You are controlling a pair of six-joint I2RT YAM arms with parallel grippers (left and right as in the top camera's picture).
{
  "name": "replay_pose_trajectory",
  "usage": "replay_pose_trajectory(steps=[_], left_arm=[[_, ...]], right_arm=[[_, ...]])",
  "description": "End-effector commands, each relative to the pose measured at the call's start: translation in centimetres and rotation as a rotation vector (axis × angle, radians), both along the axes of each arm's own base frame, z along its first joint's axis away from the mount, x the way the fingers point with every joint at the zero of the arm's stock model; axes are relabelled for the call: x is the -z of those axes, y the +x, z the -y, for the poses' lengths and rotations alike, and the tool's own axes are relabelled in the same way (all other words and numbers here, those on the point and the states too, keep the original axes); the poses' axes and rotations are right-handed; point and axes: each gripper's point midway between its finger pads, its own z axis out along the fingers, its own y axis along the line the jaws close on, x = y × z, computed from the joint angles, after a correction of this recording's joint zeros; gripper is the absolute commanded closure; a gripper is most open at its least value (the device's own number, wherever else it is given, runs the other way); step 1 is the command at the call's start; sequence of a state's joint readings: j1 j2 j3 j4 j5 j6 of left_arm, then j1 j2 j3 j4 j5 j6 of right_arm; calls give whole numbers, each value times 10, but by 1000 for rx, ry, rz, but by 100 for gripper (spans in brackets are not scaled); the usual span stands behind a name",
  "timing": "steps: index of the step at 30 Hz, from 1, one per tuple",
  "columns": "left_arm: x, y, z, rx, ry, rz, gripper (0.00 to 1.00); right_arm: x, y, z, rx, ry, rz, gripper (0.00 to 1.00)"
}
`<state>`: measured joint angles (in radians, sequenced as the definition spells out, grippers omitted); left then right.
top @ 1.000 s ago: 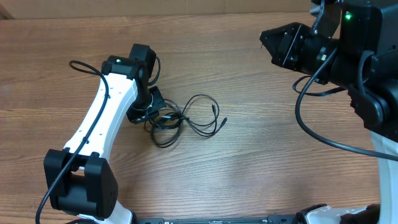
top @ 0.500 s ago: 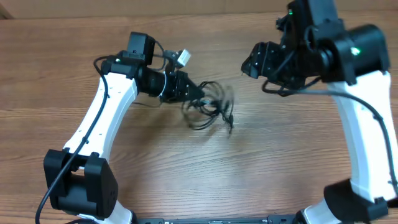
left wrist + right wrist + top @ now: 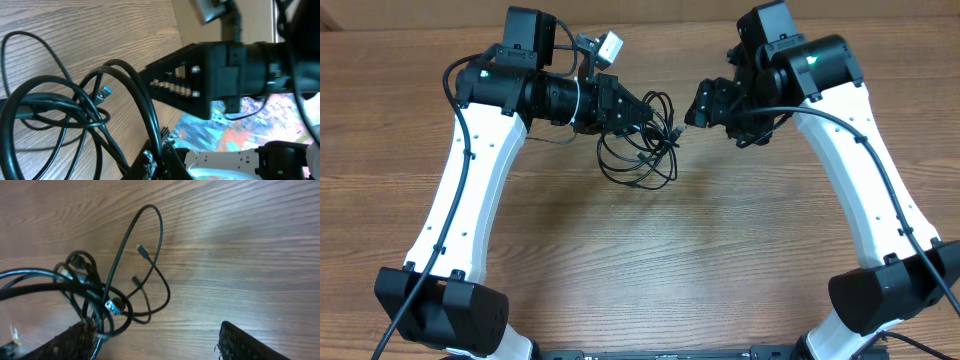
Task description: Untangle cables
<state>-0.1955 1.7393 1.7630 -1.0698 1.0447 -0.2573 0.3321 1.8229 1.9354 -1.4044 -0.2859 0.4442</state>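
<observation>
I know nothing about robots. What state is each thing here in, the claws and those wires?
Thin black cables with small plug tips: tangled in one bundle, clamped by the left gripper.
Left gripper: shut on the cables.
Right gripper: open, beside the bundle, not gripping it.
Small indicator lights, one on each arm: lit green.

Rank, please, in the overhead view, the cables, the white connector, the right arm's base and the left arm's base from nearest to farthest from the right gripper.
From the right gripper:
1. cables, just to its left.
2. white connector, farther left, near the top edge.
3. right arm's base, bottom right corner.
4. left arm's base, bottom left corner.
</observation>
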Motion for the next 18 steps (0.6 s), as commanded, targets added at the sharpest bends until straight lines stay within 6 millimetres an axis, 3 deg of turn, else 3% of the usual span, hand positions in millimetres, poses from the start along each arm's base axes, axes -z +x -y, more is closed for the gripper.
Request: replay_pose_trajectory(steps=[1,10,12,15,16,18], left_arm=[[-20,-3,-1,-12,-14,28,96],[-25,-8,3,1,-50,-3,96],[-27,-10,4,13,-68,-7,96],[-27,-9,1,6,-69,-10,96],[-26,-7,-1,-3,-60,-12,96],[-16,-3,-9,-47,-5,-27,96]], right_arm=[[9,-8,-15,-46,40,-20,21],[41,-5,-36,-83,69,-15,21],[52,-5,-34,-78,50,-20,41],[76,-7,-14,15,-55,-60,86],[85,-9,-5,56,-95,-78,96],[101,-15,8,106,-158,-111,96]])
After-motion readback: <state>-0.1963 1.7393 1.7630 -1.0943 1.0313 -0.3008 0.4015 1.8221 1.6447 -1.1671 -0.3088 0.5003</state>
